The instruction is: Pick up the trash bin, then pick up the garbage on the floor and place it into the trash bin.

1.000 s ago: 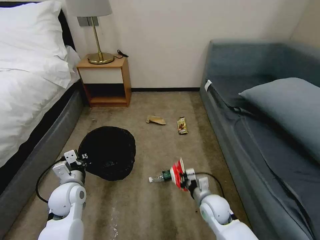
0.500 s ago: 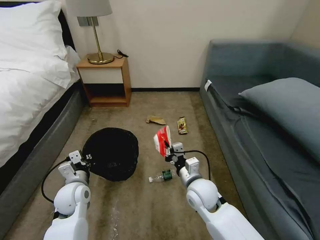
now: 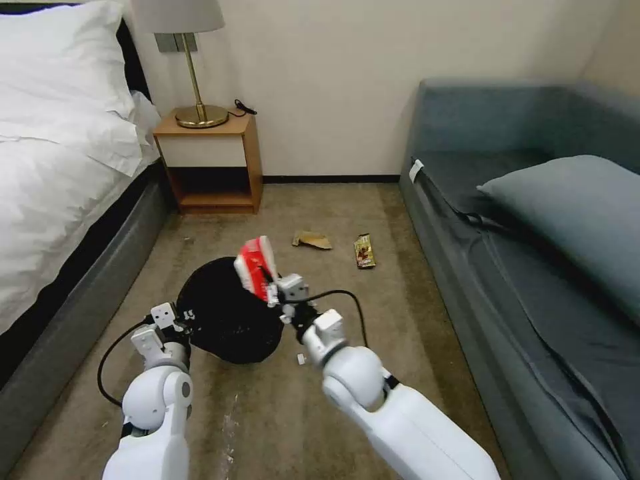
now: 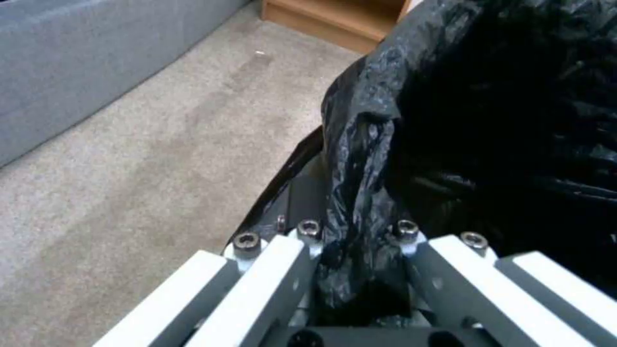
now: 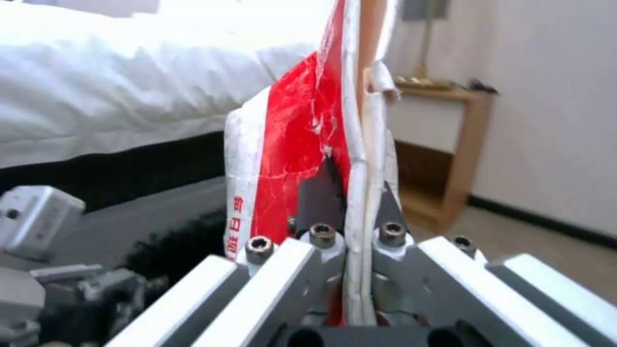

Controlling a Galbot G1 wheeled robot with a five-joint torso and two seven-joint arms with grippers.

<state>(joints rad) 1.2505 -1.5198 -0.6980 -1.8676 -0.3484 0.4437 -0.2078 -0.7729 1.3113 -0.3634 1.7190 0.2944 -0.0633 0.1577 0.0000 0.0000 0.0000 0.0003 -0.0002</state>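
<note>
The trash bin (image 3: 227, 317), lined with a black bag (image 4: 489, 120), hangs just above the floor (image 3: 300, 413). My left gripper (image 3: 181, 313) is shut on its near-left rim, with a fold of bag pinched between the fingers (image 4: 302, 241). Over the bin's right edge my right gripper (image 3: 271, 291) is shut on the red-and-white wrapper (image 3: 255, 267), which stands upright between its jaws (image 5: 289, 144). A tan paper scrap (image 3: 311, 239) and a brown-gold snack wrapper (image 3: 364, 251) lie farther off on the carpet. My right arm hides most of the bottle; its cap end (image 3: 300, 359) shows.
A bed (image 3: 60, 173) runs along the left, its grey base close to my left arm. A wooden nightstand (image 3: 210, 163) with a brass lamp (image 3: 200, 113) stands against the far wall. A blue-grey sofa (image 3: 533, 267) lines the right side. Open carpet lies between them.
My right gripper has carried the red-and-white wrapper up and to the left, from above the bottle to over the bin. The left arm and bin have shifted slightly right.
</note>
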